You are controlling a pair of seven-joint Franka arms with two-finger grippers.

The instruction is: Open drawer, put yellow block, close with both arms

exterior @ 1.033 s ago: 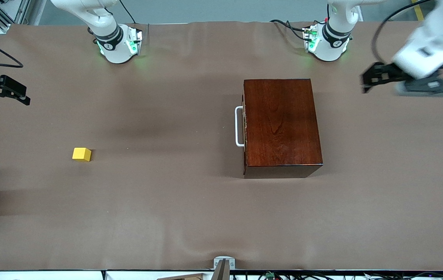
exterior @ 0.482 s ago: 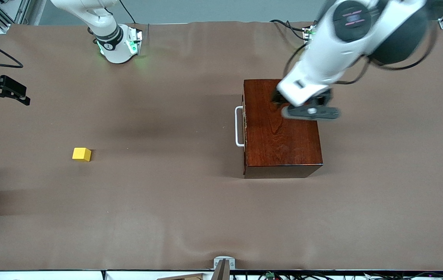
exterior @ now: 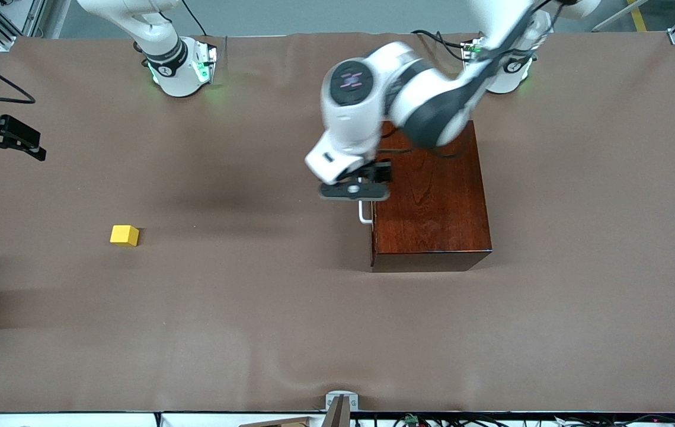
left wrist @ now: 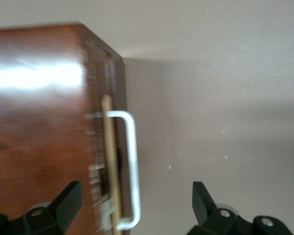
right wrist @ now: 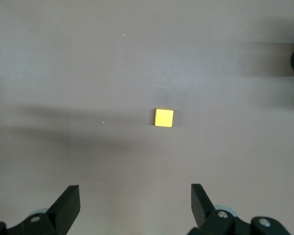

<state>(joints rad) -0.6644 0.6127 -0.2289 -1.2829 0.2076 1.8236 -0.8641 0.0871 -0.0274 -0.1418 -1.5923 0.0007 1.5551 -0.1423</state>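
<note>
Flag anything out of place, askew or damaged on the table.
Nothing stands out. The drawer is shut inside its wooden box, handle straight. The yellow block sits flat on the cloth toward the right arm's end. The left gripper is over the handle, fingers open; the right gripper waits open.

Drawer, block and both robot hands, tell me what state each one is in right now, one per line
drawer: shut, flush in the dark wooden box.
handle: free, ungripped.
yellow block: lying on the table toward the right arm's end, untouched.
left hand: open, empty, over the handle, fingers either side.
right hand: open, empty, waiting up above the yellow block.
</note>
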